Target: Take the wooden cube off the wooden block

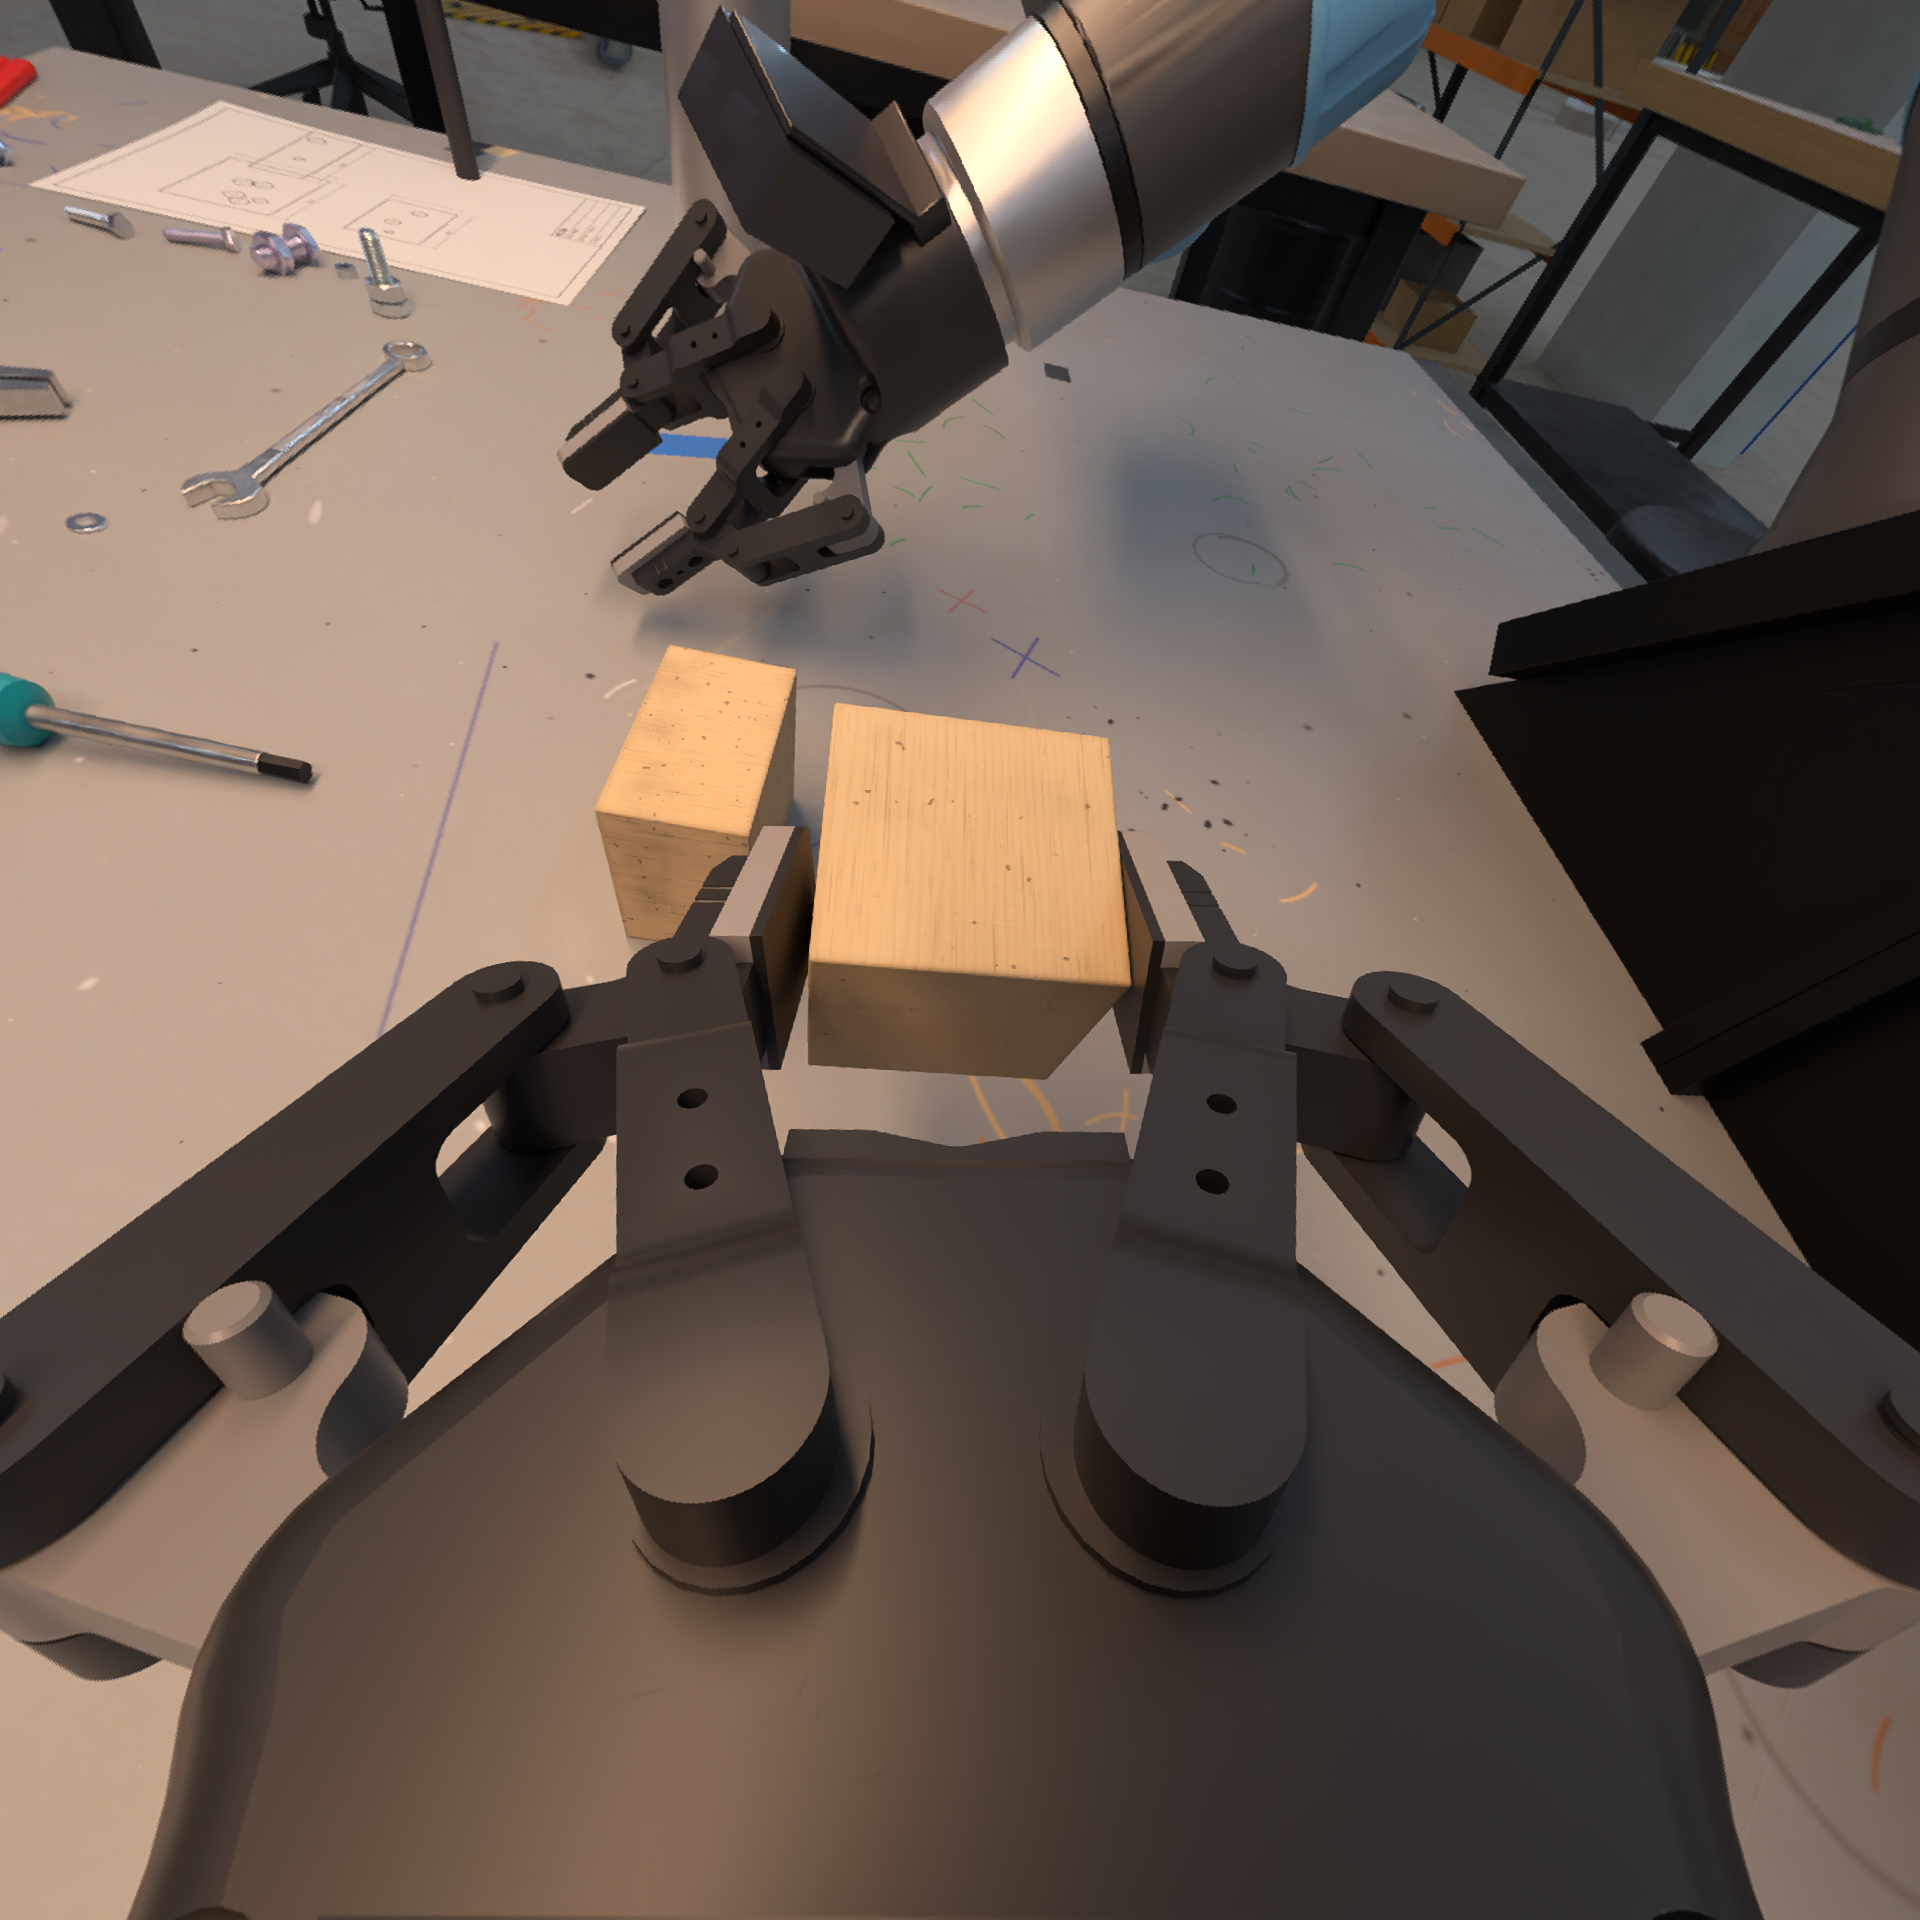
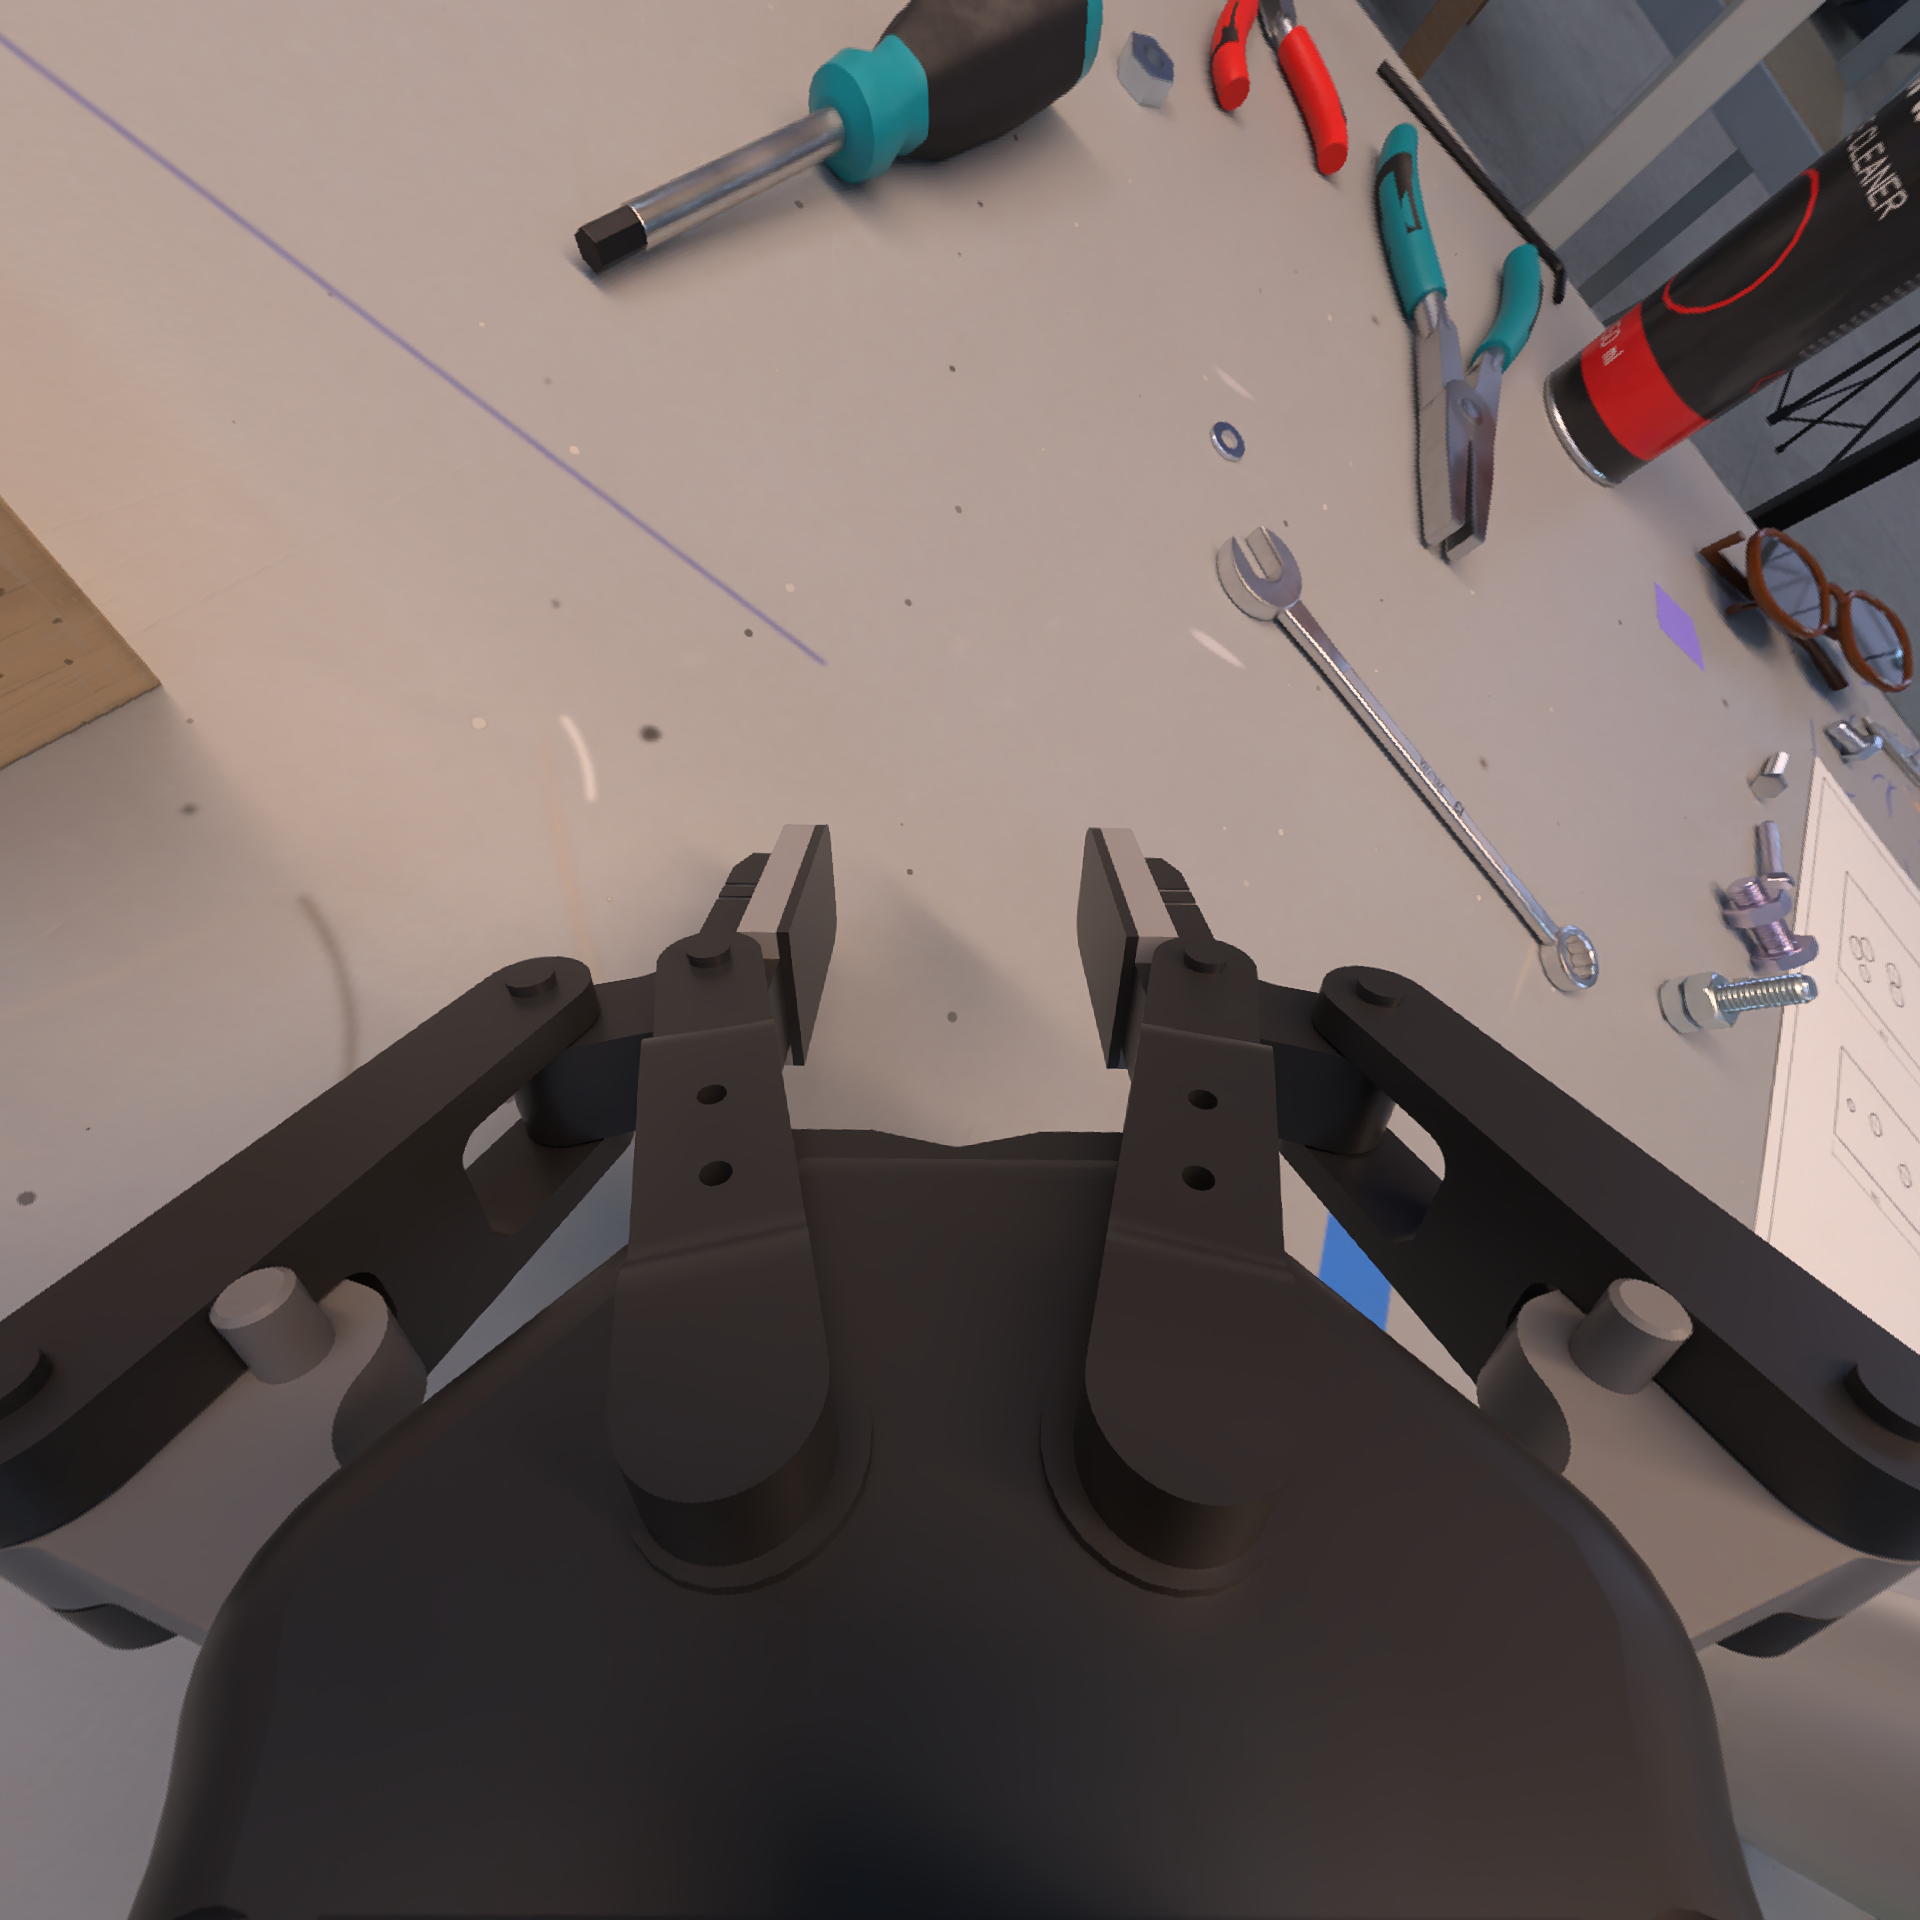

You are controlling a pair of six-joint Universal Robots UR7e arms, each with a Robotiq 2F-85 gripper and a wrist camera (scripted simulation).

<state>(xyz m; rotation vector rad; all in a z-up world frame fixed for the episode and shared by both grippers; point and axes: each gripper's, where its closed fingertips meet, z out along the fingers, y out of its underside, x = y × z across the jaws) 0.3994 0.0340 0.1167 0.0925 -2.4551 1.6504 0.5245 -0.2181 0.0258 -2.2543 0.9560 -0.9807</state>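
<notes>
My left gripper (image 1: 961, 904) is shut on the wooden cube (image 1: 966, 831), one pad on each side face. The cube hangs above the table; its top and near side show. The wooden block (image 1: 691, 779) stands on the grey table (image 1: 312, 935) just behind and left of the cube, apart from it. My right gripper (image 2: 956, 914) is open and empty over bare table. It also shows in the left wrist view (image 1: 665, 499), hovering beyond the block. A corner of a wooden piece (image 2: 52, 644) shows at the left edge of the right wrist view.
A teal-handled screwdriver (image 1: 156, 738), a wrench (image 1: 301, 431), bolts (image 1: 384, 275) and a drawing sheet (image 1: 343, 197) lie to the left. A black box (image 1: 1745, 810) stands at the right. Pliers (image 2: 1455, 343), a spray can (image 2: 1745, 301) and glasses (image 2: 1818, 613) lie near the table edge.
</notes>
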